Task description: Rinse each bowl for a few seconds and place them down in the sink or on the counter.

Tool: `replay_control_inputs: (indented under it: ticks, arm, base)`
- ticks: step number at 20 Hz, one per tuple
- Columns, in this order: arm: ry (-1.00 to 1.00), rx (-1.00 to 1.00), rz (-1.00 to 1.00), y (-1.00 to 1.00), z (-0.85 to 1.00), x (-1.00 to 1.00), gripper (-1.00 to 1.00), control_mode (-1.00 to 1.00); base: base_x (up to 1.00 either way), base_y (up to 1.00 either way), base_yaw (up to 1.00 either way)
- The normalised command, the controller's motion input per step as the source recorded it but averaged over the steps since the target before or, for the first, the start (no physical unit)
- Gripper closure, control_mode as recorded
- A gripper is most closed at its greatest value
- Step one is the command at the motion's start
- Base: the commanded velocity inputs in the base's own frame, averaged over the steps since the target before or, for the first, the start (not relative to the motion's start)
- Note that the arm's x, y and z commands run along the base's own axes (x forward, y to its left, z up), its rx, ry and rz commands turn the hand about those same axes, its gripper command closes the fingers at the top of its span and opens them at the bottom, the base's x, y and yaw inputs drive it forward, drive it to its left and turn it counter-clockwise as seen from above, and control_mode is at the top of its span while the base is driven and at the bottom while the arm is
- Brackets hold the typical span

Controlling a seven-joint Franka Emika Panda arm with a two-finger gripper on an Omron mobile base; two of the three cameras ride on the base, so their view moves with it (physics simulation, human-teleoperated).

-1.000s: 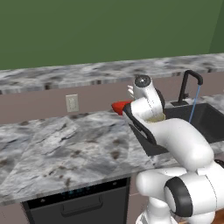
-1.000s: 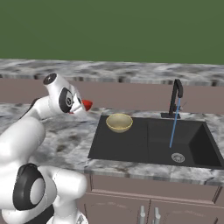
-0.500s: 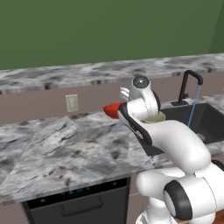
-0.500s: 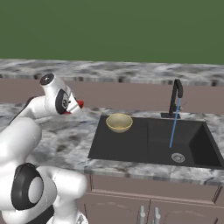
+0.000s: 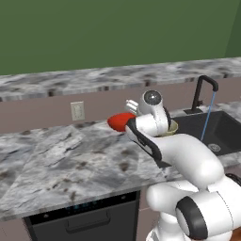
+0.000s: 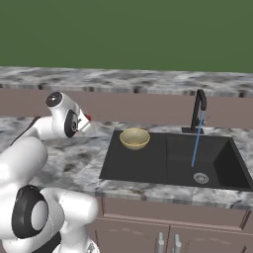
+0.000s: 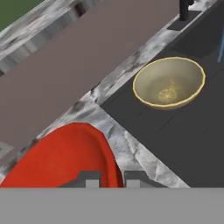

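Observation:
The glossy red bowl (image 5: 120,121) hangs above the marbled counter (image 5: 61,155), left of the sink (image 5: 225,131), with my gripper (image 5: 129,124) shut on its rim. In the hand view the red bowl (image 7: 65,156) sits at the lower left, its rim pinched between the fingertips (image 7: 91,180) of the gripper (image 7: 112,179). The tan speckled bowl (image 6: 135,138) stands upright in the left part of the black sink (image 6: 163,165); the same tan bowl (image 7: 169,83) shows ahead of the hand. A thin water stream (image 6: 196,142) runs from the black faucet (image 6: 199,106).
A wall outlet (image 5: 77,110) sits on the backsplash left of the red bowl. A dark dishwasher front (image 5: 84,217) is under the counter. The silver drain (image 6: 200,178) lies at the sink's right, under the stream. Counter stone (image 7: 127,148) lies below the hand.
My arm has swung left, carrying the red bowl away from the sink and out over the counter. The tan bowl and the water stream stay as they were.

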Motion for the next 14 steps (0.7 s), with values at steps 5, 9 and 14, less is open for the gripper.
replay_control_inputs:
  ticks: [5, 9, 14]
  arm:
    - [-0.07, 0.00, 0.10, 0.00, -0.29, 0.00, 1.00, -1.00]
    - [-0.05, 0.00, 0.09, 0.06, -0.30, 0.00, 1.00, -1.00]
    - [-0.03, 0.00, 0.08, 0.08, -0.26, 0.00, 1.00, -1.00]
  base:
    - [0.00, 0.00, 0.00]
    - [0.00, 0.00, 0.00]
    - [0.00, 0.00, 0.00]
